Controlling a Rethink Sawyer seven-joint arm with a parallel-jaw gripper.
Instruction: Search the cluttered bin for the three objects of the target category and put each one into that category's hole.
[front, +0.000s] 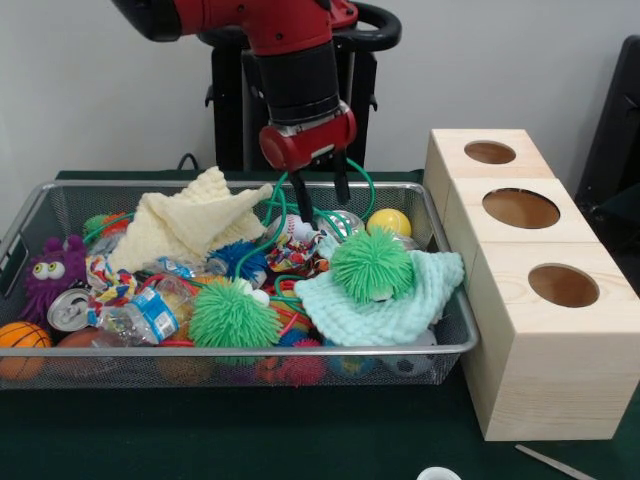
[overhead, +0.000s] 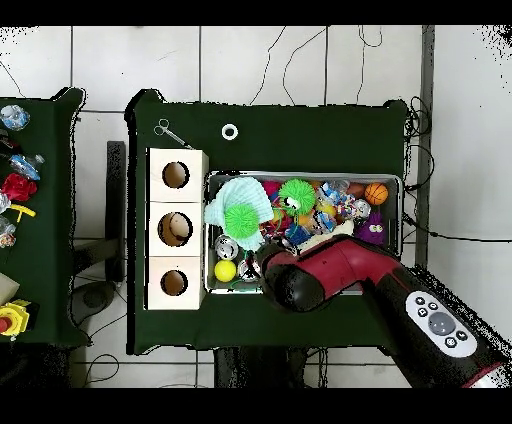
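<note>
Claw: the gripper (front: 322, 203) hangs from the red and black arm (overhead: 330, 268) over the far picture-right part of the bin, its 2 dark fingers (front: 301, 204) spread apart with nothing between them; the tips sit just above the clutter.
Bin: a wire mesh basket (front: 452, 352) on the green table (overhead: 300, 125), packed full.
Directly under the claw: a tangle of green cord (front: 272, 212) and small toys; what each is cannot be told.
Beside the claw, picture-left in the front view: a cream knitted cloth (front: 185, 222), lying loosely over other things.
Beside the claw, picture-right: a yellow ball (front: 388, 221) at the bin's far corner.
Nearer the camera than the claw: a mint knitted cloth (front: 400, 305) with a green spiky ball (front: 371, 264) resting on it; a second green spiky ball (front: 231, 314) lies to picture-left of that.
Far from the claw, at the bin's picture-left end: a purple fuzzy toy (front: 50, 272) with big eyes, a drink can (front: 68, 309), an orange ball (front: 20, 343).
Holes: a pale wooden box (front: 540, 330) touches the bin's picture-right end, with 3 round openings (front: 520, 208) on top, all well aside from the claw.
Target category: cannot tell which things belong to it.
</note>
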